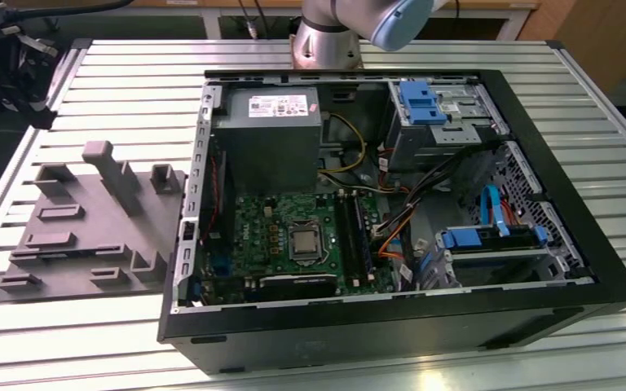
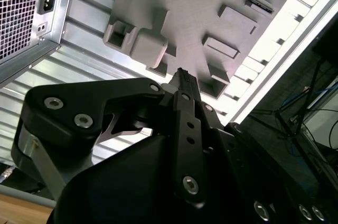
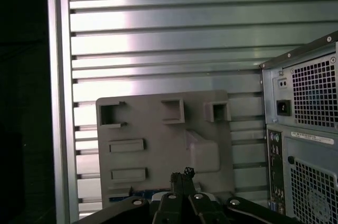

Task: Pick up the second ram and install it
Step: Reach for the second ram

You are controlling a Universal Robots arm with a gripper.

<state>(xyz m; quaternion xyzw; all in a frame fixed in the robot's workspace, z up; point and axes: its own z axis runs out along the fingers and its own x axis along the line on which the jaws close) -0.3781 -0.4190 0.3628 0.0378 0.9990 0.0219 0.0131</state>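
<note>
Both wrist views show the gripper above the grey tray, jaws pressed together on nothing, apparently because the second ram still lies in the tray's long holder.

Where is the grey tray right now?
In the exterior view the grey tray lies on the slatted table, at the exterior view's left of the open computer case, close beside it.
</note>
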